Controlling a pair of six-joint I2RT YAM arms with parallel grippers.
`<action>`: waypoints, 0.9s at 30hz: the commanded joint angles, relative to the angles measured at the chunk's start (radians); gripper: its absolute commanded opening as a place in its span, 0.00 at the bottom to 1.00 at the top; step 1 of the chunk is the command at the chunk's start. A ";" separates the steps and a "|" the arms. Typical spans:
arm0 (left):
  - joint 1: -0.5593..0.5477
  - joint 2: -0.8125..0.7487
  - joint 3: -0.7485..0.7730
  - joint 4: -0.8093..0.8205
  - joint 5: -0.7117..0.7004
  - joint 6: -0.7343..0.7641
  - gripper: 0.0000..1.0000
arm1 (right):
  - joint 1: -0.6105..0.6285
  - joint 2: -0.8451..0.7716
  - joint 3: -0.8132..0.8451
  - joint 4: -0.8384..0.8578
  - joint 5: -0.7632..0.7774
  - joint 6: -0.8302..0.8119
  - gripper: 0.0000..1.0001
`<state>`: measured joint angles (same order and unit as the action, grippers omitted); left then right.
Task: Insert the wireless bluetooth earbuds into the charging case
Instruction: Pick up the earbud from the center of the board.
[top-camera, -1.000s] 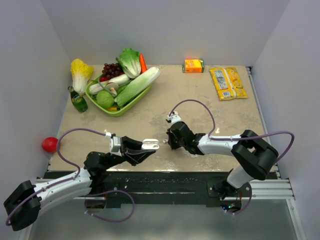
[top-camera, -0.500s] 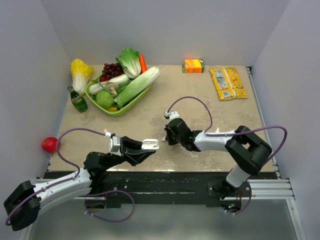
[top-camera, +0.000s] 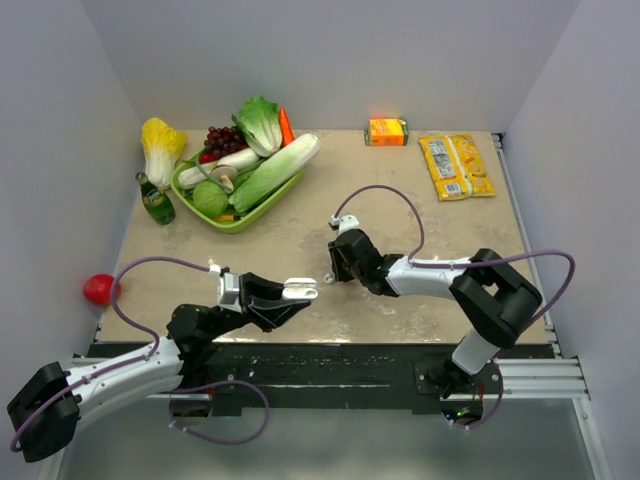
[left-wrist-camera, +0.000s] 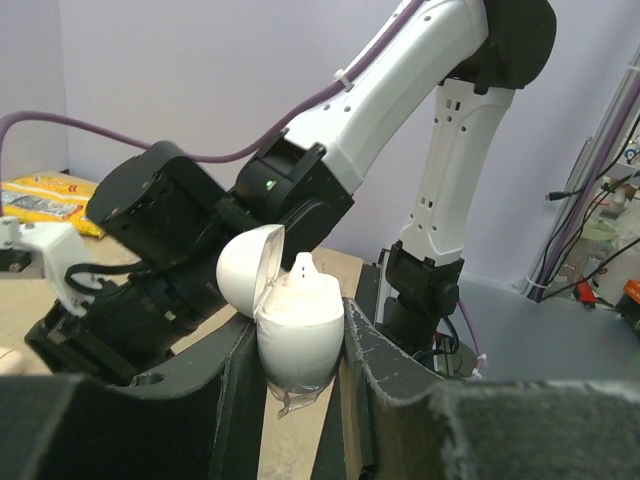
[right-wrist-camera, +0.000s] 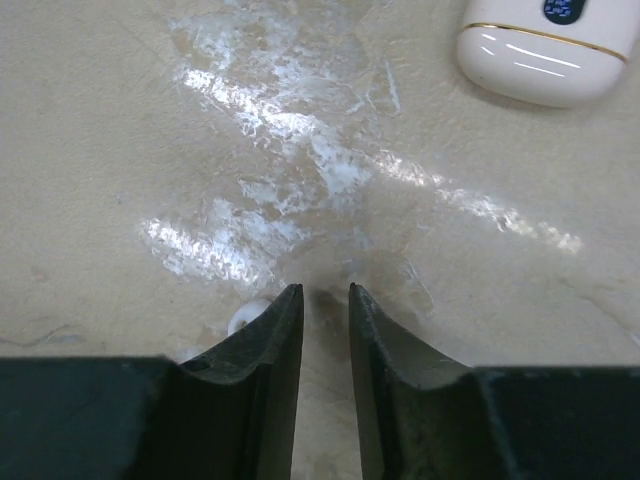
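Near the desk's (top-camera: 400, 190) near edge, our left pincer (left-wrist-camera: 300, 325) is clenched around the charging case (left-wrist-camera: 298, 345), lid up, one earbud (left-wrist-camera: 305, 268) seated inside. Further right, our right pincer (right-wrist-camera: 325, 292) stands slightly parted, gripping nothing, tips at the desk. The other earbud (right-wrist-camera: 247, 317) lies just beside one finger.

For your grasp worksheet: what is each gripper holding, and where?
Left gripper pinches the case by its lower half; right gripper holds nothing.

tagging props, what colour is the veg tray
Lime green tray, clearest in the top view.
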<state>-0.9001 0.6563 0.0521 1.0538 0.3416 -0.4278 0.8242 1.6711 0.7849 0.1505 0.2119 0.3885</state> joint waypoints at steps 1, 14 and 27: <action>-0.006 -0.012 -0.028 0.063 -0.019 -0.002 0.00 | 0.013 -0.171 -0.019 -0.020 0.055 -0.017 0.32; -0.008 0.002 -0.028 0.075 -0.012 -0.008 0.00 | 0.102 -0.080 0.089 -0.108 -0.146 -0.128 0.51; -0.011 -0.007 -0.028 0.060 -0.018 -0.005 0.00 | 0.101 -0.017 0.094 -0.106 -0.117 -0.131 0.52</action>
<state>-0.9058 0.6521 0.0521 1.0580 0.3359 -0.4282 0.9272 1.6413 0.8429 0.0368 0.0860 0.2745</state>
